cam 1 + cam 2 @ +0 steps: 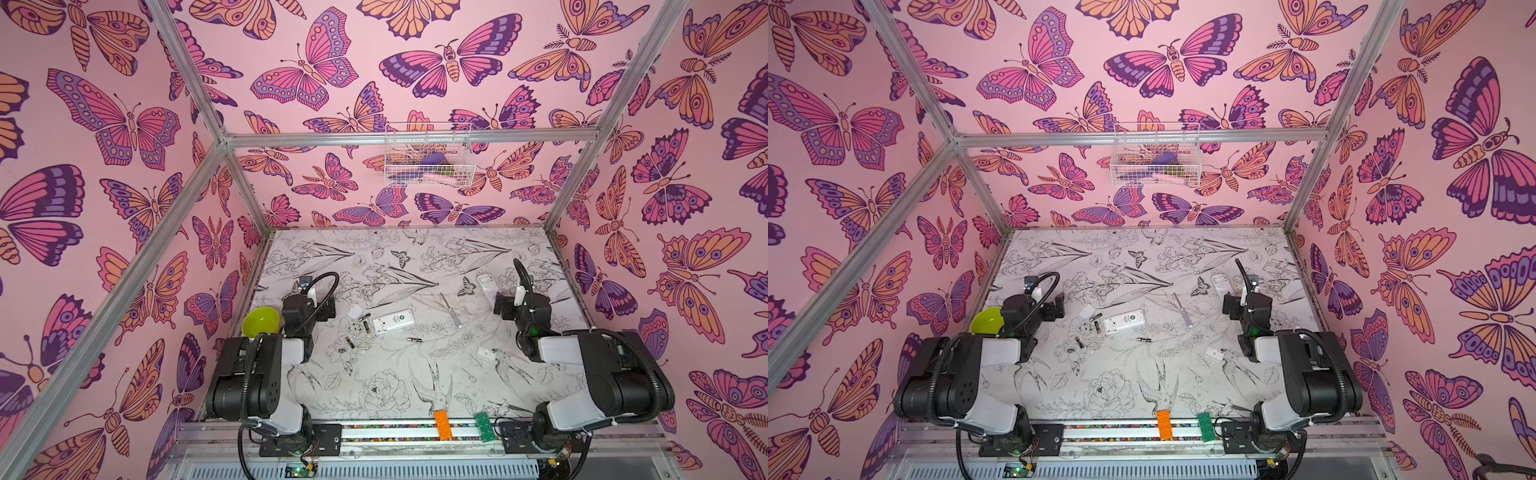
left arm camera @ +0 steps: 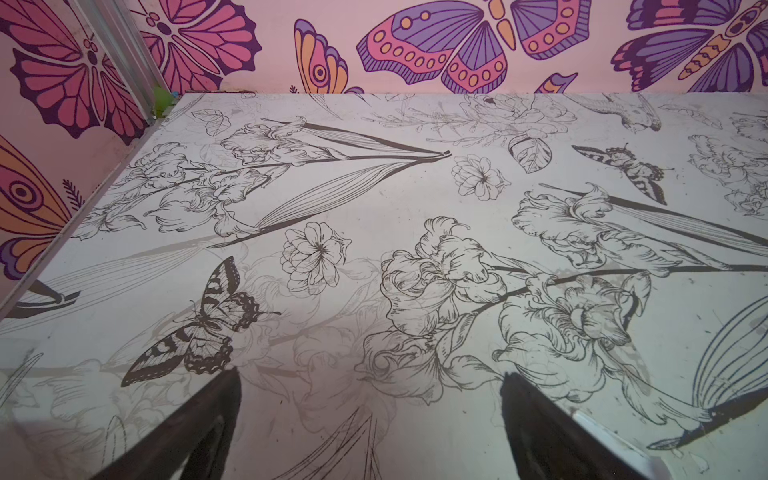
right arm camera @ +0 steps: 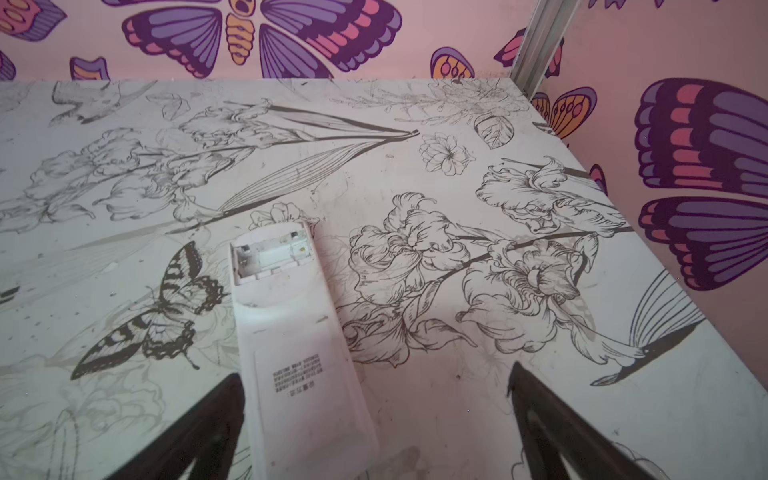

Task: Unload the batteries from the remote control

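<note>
Batteries [image 1: 366,327] lie loose mid-tabletop, most just beside the middle remote [image 1: 392,322], one stray nearer the front edge. The second remote [image 3: 286,332], toward the right edge, shows an empty bay. Left pincer [image 2: 370,374] and right pincer [image 3: 374,372] gape wide, holding nothing. Looks far from finished; I can't read the middle remote's bay.

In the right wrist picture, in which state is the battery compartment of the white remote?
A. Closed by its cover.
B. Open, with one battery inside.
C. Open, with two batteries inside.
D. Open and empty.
D: the remote lies back up, its compartment has no cover, and inside it only bare white walls and metal contacts show, no cells.
</note>
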Tool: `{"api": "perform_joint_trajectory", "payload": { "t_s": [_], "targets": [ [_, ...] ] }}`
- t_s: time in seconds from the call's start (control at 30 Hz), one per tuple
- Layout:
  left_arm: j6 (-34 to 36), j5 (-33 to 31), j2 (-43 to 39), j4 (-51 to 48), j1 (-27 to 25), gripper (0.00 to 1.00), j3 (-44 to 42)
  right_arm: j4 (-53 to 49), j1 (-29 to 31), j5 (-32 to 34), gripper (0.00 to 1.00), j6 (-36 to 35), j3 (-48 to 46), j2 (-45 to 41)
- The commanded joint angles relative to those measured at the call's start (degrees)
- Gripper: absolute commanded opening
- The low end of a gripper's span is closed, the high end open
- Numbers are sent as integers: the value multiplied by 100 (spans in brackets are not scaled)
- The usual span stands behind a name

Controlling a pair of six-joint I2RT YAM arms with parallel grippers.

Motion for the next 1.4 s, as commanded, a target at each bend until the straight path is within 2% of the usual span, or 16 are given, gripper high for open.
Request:
{"api": "perform_joint_trajectory", "payload": {
  "t_s": [0.0, 0.13, 0.67, 0.73, 0.83, 0.87, 0.93, 1.0, 1.1, 1.2, 1.27, 1.37],
  "targets": [
    [-23, -106, -2, 153, -52, 99, -23, 325, -105, -275, 99, 173, 87, 53],
    [-21, -111, 9, 171, -52, 99, -38, -143, -104, -315, 99, 145, 204, -83],
    [8, -216, -2, 147, -112, 99, -28, 49, -93, -275, 99, 161, 98, -125],
    [2, -233, -4, 156, -114, 99, -35, 555, -96, -119, 99, 240, -206, -188],
    [0, -295, -6, 174, -128, 99, -33, 1970, -98, 32, 99, 285, -997, -222],
    [-1, -304, -2, 174, -138, 99, -31, 2643, -105, 137, 99, 316, -1271, -109],
    [7, -322, 1, 172, -133, 99, -32, 3296, -103, 285, 99, 380, -1472, 147],
    [6, -330, -2, 166, -149, 99, -31, 3146, -105, 519, 99, 496, -1360, 193],
    [11, -347, -1, 169, -158, 99, -33, 2250, -105, 968, 99, 654, -899, 144],
    [14, -357, -3, 171, -165, 99, -31, 302, -97, 696, 99, 569, -183, -250],
    [15, -357, 7, 173, -165, 99, -32, 454, -96, 316, 99, 342, -11, 1],
    [17, -357, -3, 154, -167, 99, -33, 463, -96, 138, 99, 287, -32, -13]
  ]
}}
